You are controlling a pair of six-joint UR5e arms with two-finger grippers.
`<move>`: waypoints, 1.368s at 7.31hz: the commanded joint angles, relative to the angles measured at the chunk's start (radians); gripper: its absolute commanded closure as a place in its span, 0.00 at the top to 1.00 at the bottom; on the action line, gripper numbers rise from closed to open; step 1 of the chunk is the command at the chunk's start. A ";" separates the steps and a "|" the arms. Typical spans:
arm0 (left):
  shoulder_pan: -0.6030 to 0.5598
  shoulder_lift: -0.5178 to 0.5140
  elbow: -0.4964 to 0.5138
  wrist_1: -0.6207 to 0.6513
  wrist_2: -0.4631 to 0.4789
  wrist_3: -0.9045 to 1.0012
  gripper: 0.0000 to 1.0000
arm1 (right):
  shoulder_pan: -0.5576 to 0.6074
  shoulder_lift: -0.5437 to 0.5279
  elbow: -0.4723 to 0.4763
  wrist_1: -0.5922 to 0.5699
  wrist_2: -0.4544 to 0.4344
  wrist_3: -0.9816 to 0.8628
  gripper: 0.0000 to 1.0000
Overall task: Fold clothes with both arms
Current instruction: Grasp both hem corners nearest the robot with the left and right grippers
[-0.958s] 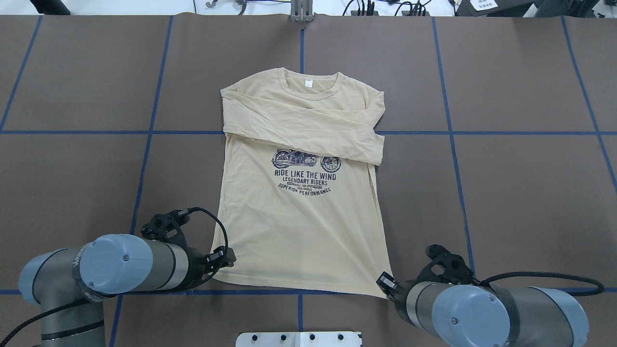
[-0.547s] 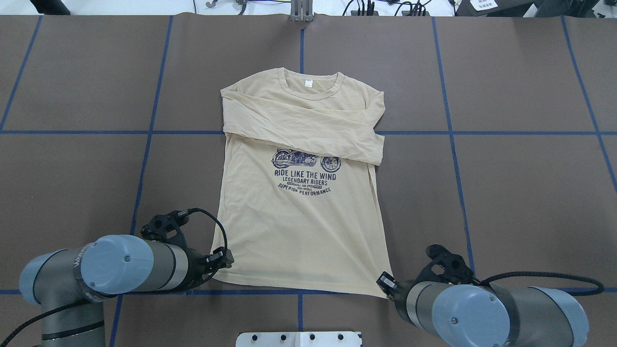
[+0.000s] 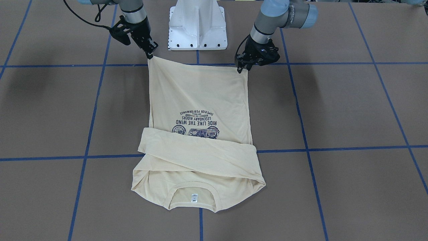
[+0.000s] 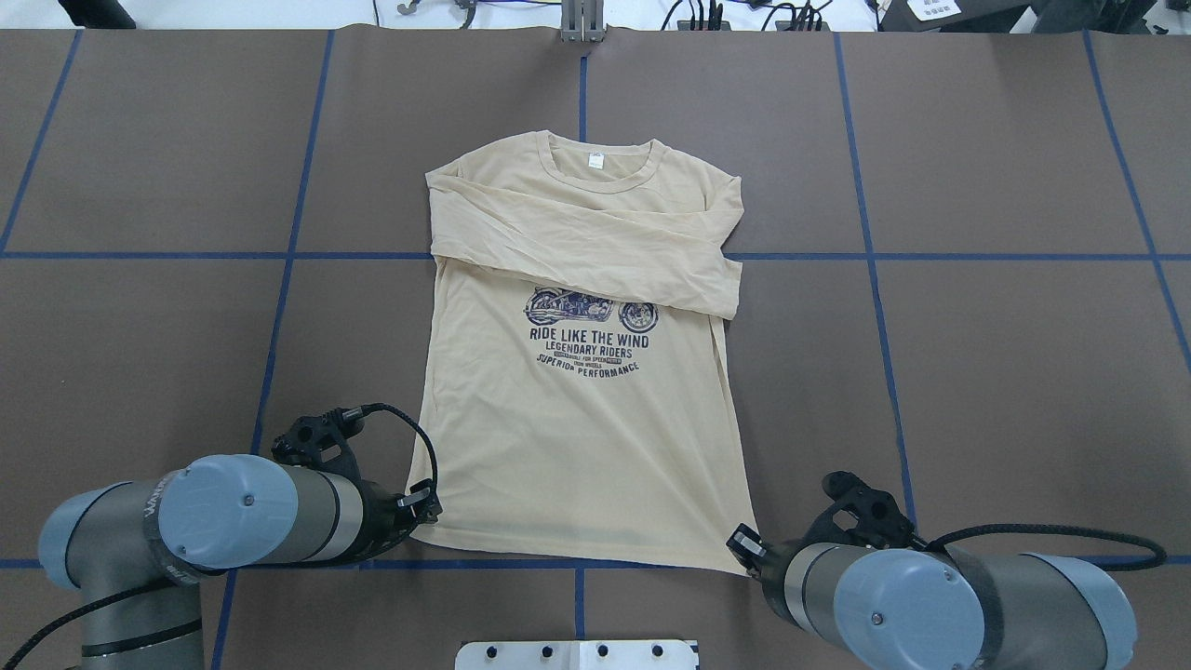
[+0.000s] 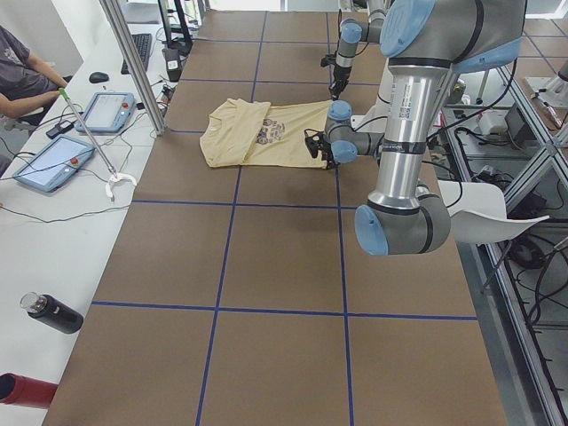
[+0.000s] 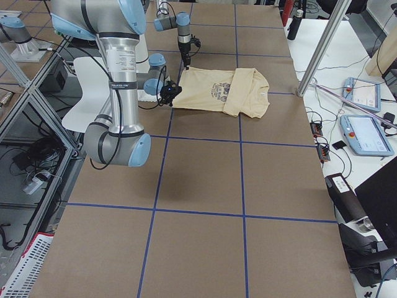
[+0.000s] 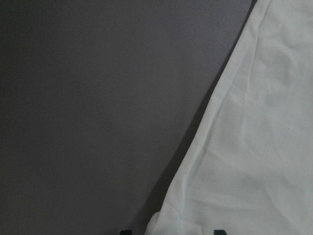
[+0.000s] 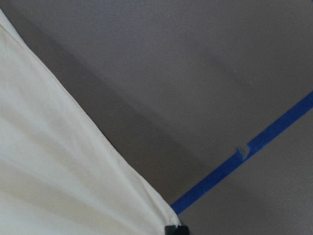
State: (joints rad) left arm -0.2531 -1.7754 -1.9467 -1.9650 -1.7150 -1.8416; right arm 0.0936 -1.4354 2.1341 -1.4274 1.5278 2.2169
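The cream-yellow T-shirt lies flat, print up, collar at the far side, both sleeves folded across the chest. My left gripper is low at the near left hem corner. In the left wrist view its two fingertips stand apart with the cloth's corner between them, so it is open. My right gripper is at the near right hem corner. In the right wrist view its tips are together on the cloth's corner. The front view shows both, left and right.
The white pedestal base stands just behind the hem, between the arms. Blue tape lines grid the brown table. An operators' desk with tablets and a metal pole flank the far side. A dark bottle lies on that desk.
My left gripper has closed partway at the hem corner, hardly moving otherwise. The right arm and the shirt have not moved.
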 commanded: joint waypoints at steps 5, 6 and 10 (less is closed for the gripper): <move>0.017 0.106 -0.157 0.031 -0.029 0.006 0.00 | 0.000 0.000 0.010 0.001 -0.002 0.003 0.00; 0.023 0.108 -0.194 0.061 -0.058 -0.004 0.00 | -0.005 -0.003 0.029 -0.001 0.000 0.003 0.00; 0.064 0.096 -0.296 0.129 -0.092 -0.169 0.00 | -0.031 -0.016 0.168 -0.136 0.008 0.003 0.00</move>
State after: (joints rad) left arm -0.1936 -1.6733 -2.2214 -1.8380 -1.7931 -1.9801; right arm 0.0591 -1.4551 2.2641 -1.5264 1.5350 2.2207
